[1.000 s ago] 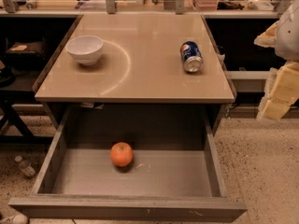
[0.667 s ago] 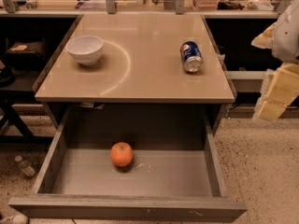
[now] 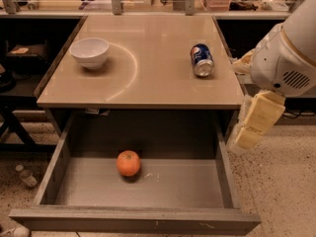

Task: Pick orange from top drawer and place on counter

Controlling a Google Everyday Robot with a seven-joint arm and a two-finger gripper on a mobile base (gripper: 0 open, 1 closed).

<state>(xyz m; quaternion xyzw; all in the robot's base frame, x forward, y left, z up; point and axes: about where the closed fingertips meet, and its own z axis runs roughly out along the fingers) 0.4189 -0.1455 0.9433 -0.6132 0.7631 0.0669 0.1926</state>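
The orange point(image 3: 128, 163) lies on the flat grey floor of the open top drawer point(image 3: 143, 221), left of the middle and toward the back. The tan counter point(image 3: 158, 58) with its curved arc mark sits above the drawer. My gripper point(image 3: 253, 125) hangs from the white arm at the right, just outside the drawer's right wall and about level with the counter's front edge. It is well to the right of the orange and above it, holding nothing I can see.
A white bowl point(image 3: 90, 52) stands on the counter's left side. A blue soda can point(image 3: 202, 59) lies on its side at the counter's right. A plastic bottle point(image 3: 25, 176) lies on the speckled floor left of the drawer. Cluttered benches stand behind.
The arm and gripper have moved left, from the picture's right edge toward the drawer's right wall. The orange, bowl and can have not moved.
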